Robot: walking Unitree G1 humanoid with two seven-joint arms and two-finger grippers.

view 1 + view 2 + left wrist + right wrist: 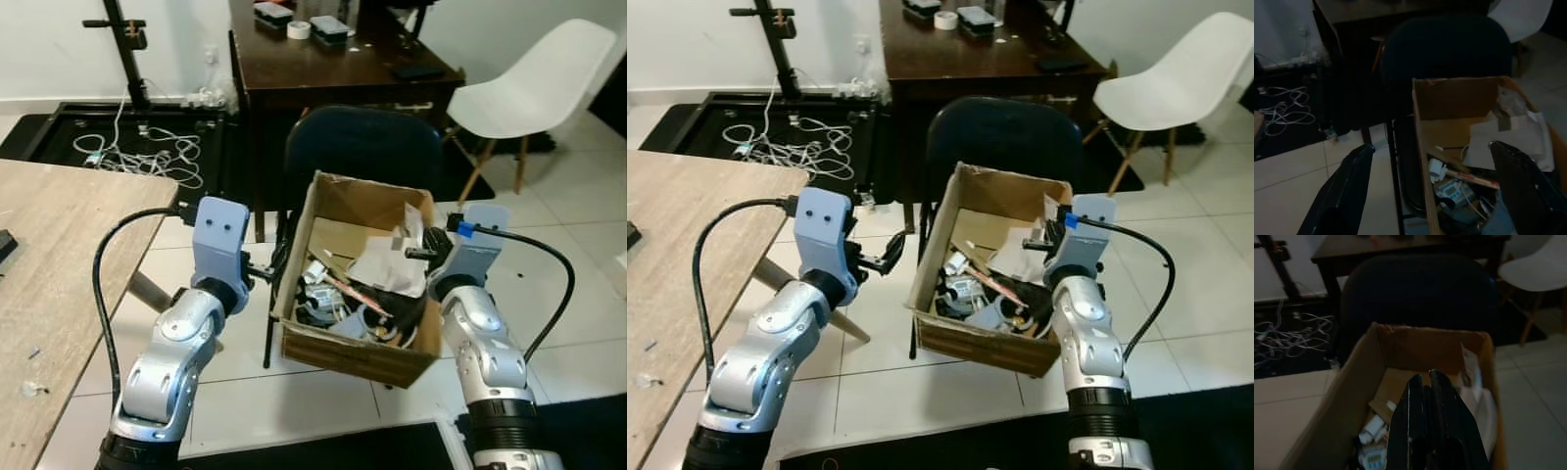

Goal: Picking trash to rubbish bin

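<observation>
Hovering at the box's edges now, both arms up: the left gripper (884, 257) sits just off the near left wall of the cardboard box (323, 211), its two black fingers spread wide with nothing between them, one finger outside the wall and one over the contents in the left wrist view. The right gripper (1426, 404) hangs over the box's right side with its fingers pressed together, and nothing visible is caught in them. The trash (348, 294) lies heaped inside, straight ahead of both grippers: crumpled white paper (392, 262), a reddish stick-like piece, small white bits and a grey gadget with a little screen (1452, 190); no writing on any of it is legible. The box rests on one dark blue chair (362, 147), whose back rises just beyond the fingers. Past that stands one dark wooden desk (294, 69) carrying a roll of tape (299, 29) and some dark cases. One white chair (544, 83) sits off beyond the right gripper, a tangle of white cables (142, 152) beyond the left, and a pale wooden table (49, 255) outside the left arm.
</observation>
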